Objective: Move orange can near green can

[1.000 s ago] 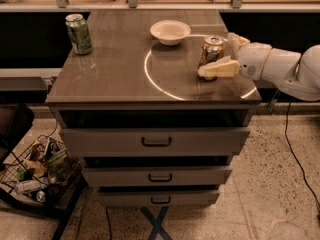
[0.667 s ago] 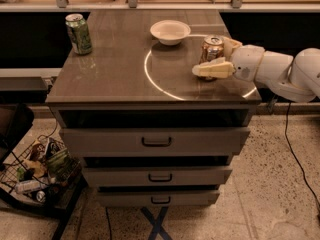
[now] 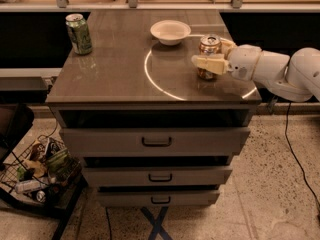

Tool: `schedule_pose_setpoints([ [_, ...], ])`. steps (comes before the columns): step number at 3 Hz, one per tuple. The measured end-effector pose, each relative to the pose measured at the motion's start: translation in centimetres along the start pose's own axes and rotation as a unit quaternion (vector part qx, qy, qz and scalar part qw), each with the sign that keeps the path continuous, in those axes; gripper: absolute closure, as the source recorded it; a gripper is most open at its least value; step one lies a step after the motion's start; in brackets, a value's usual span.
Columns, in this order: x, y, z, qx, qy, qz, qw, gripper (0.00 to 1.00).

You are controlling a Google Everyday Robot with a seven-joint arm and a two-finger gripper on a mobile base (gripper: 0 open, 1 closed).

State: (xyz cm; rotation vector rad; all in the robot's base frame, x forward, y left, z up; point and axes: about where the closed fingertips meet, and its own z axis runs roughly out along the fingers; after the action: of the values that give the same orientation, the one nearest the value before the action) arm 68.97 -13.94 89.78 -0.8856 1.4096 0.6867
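Note:
The orange can (image 3: 209, 43) stands upright on the right side of the cabinet top (image 3: 115, 79), its silver top showing. My gripper (image 3: 216, 55) reaches in from the right and is closing on it: one pale finger (image 3: 210, 64) lies across the can's front and the other sits behind it, hiding its lower half. The can still rests on the surface. The green can (image 3: 79, 33) stands upright at the far left back corner, well apart from the gripper.
A white bowl (image 3: 170, 31) sits at the back middle, just left of the orange can. The cabinet has three drawers (image 3: 156, 141) below. A wire basket of rubbish (image 3: 37, 174) stands on the floor at the left. A cable (image 3: 295, 154) runs down at the right.
My gripper slid a little left along the orange can, and its near finger drew in against the can's front. The orange can has shifted slightly left; the green can has not moved.

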Motion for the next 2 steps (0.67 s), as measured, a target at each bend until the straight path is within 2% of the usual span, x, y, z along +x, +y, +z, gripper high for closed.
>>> schedule_pose_setpoints([
  [2, -0.11, 0.3, 0.54, -0.005, -0.001, 0.0, 1.0, 0.94],
])
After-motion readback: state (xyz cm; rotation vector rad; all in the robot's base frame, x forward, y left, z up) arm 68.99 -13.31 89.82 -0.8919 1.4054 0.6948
